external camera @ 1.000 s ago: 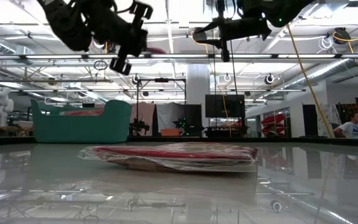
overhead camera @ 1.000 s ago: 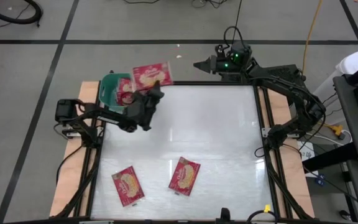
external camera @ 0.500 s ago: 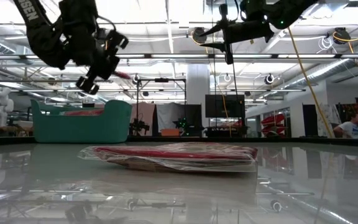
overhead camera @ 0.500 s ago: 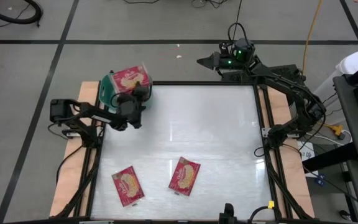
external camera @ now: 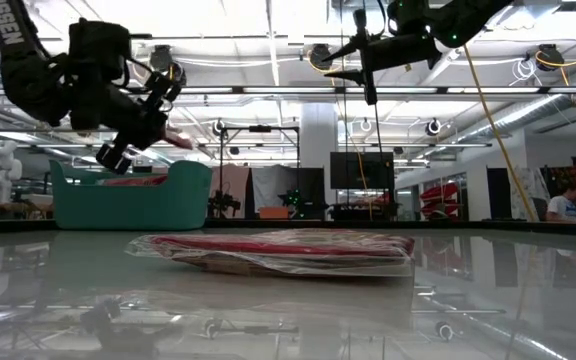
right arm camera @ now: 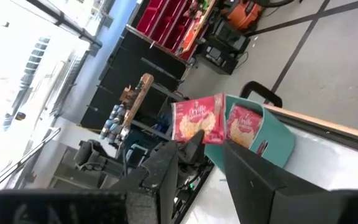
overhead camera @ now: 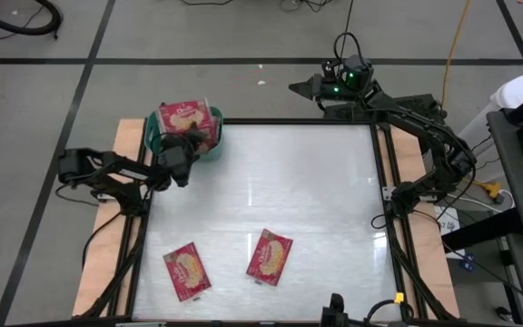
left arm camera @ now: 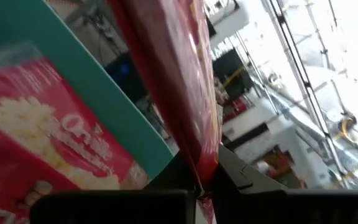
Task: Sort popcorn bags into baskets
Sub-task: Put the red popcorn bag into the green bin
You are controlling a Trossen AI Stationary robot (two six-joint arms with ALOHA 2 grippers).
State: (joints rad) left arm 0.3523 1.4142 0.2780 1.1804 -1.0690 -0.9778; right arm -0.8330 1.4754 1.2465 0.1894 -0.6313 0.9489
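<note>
Above the teal basket [overhead camera: 209, 148], the left gripper [overhead camera: 185, 145] has its jaws clamped on a popcorn bag [overhead camera: 183, 119]; released off-centre, it may catch the rim. The right gripper's [overhead camera: 296, 88] jaws stand partly open, empty.

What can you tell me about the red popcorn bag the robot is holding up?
The held popcorn bag is a flat red packet with a cream popcorn picture and white writing, made of shiny plastic. The left gripper pinches one edge, fingers shut on it. It hangs in the air above the green basket at the table's far left corner, tilted, not resting on anything. Another red bag already lies inside that basket below it.
</note>
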